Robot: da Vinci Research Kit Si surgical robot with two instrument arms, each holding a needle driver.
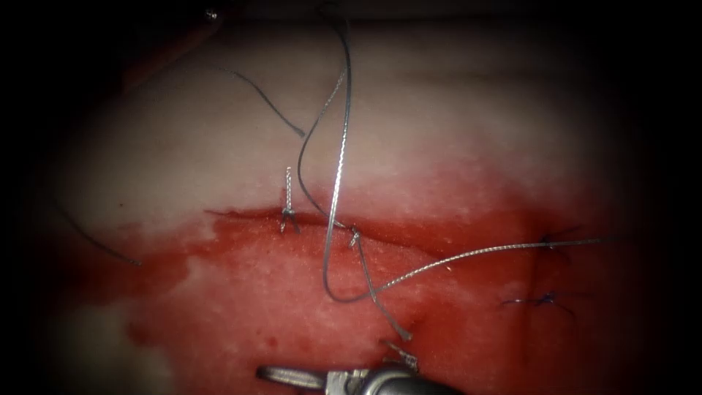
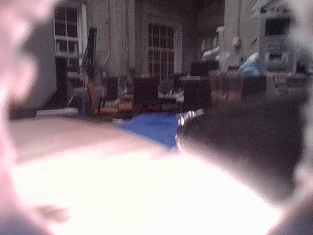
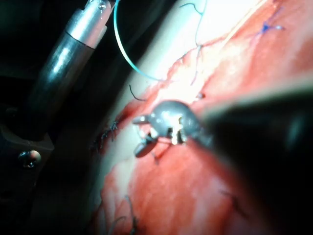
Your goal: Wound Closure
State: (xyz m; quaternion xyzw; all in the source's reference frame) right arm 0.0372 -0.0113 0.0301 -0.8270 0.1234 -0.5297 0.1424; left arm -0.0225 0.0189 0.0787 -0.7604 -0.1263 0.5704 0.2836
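Dim, dark-vignetted edges; glaring, blurred wrist view

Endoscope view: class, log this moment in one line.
right end effector: open, holding nothing | left tool: hold unclear | thread: looped across cut | tissue: red fluid around cut

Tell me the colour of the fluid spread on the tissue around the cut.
Red. The fluid shows best in the endoscope view.

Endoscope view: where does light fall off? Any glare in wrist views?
Endoscope view: tissue lit mid-frame, dark all round; thread glints. Left wrist view: glare washes out the near surface. Right wrist view: highlights on right tool, jaws open, holding nothing, and on left tool along its shaft. Needle: can't place it.
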